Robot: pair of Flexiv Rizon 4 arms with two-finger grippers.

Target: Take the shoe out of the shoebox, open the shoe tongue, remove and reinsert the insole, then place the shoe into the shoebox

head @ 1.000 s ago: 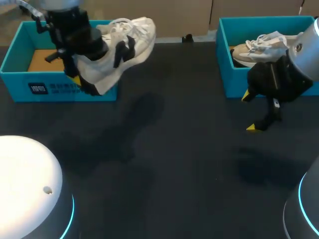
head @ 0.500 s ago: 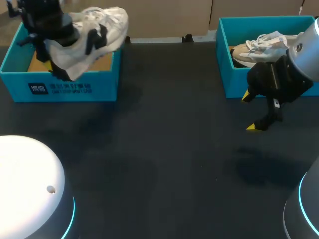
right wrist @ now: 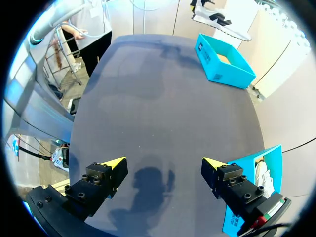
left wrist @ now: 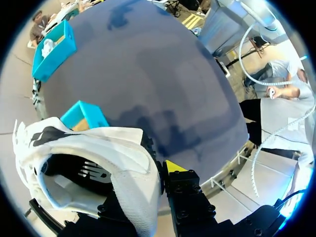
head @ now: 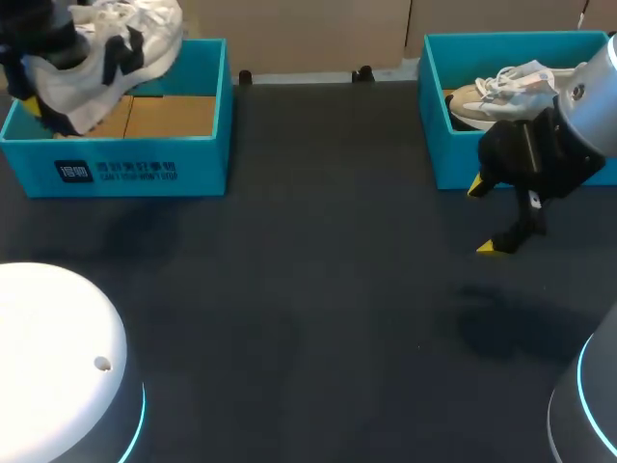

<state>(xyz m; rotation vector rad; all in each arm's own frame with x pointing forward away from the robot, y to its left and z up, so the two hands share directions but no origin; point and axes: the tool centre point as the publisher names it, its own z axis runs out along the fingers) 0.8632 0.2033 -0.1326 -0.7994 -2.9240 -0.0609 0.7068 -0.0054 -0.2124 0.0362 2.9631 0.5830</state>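
At the table's far left corner, our left gripper (left wrist: 153, 183) clamps the white shoe (head: 101, 48) by its heel wall. One yellow tip sits outside, while the other finger is hidden by the shoe. The shoe hangs in the air, tilted, over the left end of the left shoebox (head: 125, 166). Our right gripper (head: 485, 217) hovers above the dark table (head: 318, 309) with fingers spread wide and nothing between them, just in front of the right shoebox (head: 431, 116), where a beige shoe (head: 496, 92) lies inside.

Bright, even light from above; right hand (head: 485, 217) casts a soft shadow on the table (head: 318, 289).
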